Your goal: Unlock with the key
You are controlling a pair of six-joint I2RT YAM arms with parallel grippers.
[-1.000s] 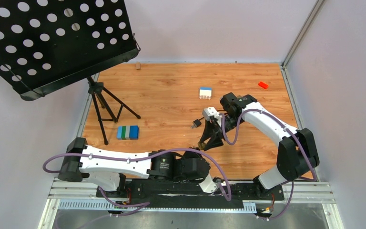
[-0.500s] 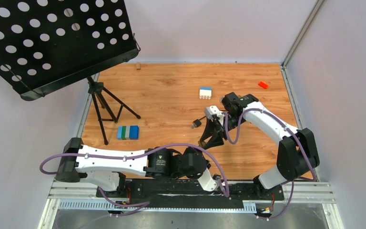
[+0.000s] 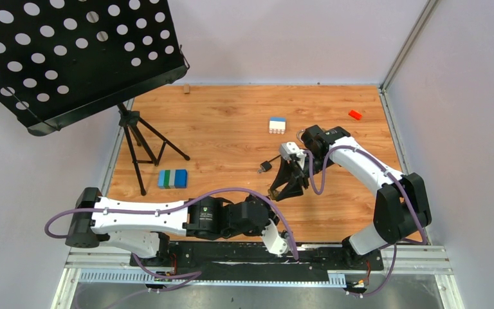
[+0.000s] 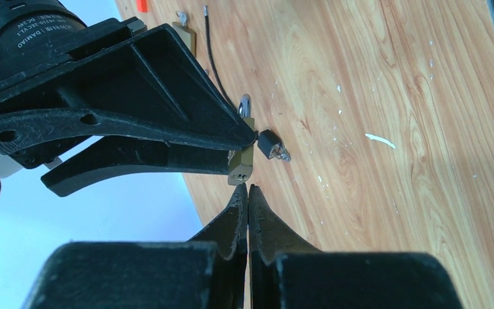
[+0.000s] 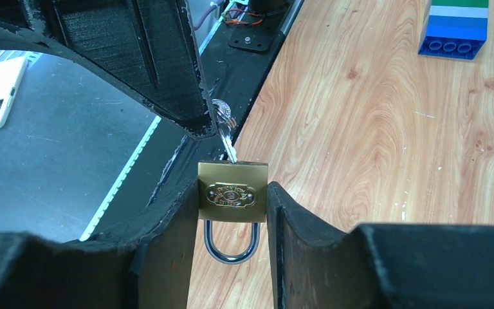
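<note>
My right gripper [image 5: 233,199] is shut on a small brass padlock [image 5: 233,192], one finger against each side of its body and the steel shackle pointing back toward the wrist. A thin grey key [image 5: 227,140] runs from the padlock's keyhole end up into my left gripper's fingers [image 5: 167,77]. In the left wrist view my left gripper [image 4: 248,190] is shut, its tips right at the padlock's [image 4: 241,164] keyhole end, and the key is hidden between them. From above, both grippers meet near the table's front [image 3: 273,195].
A second brass padlock [image 4: 185,35] and a black cable with a blocky end [image 4: 271,143] lie on the wooden table [image 3: 231,122]. Also here are a white-blue block [image 3: 277,125], a red block [image 3: 355,114], a blue-green block [image 3: 172,178] and a music stand [image 3: 71,51].
My left arm has shifted to the left and its wrist has turned while the tips stay at the padlock. The right gripper has barely moved, still holding the padlock.
</note>
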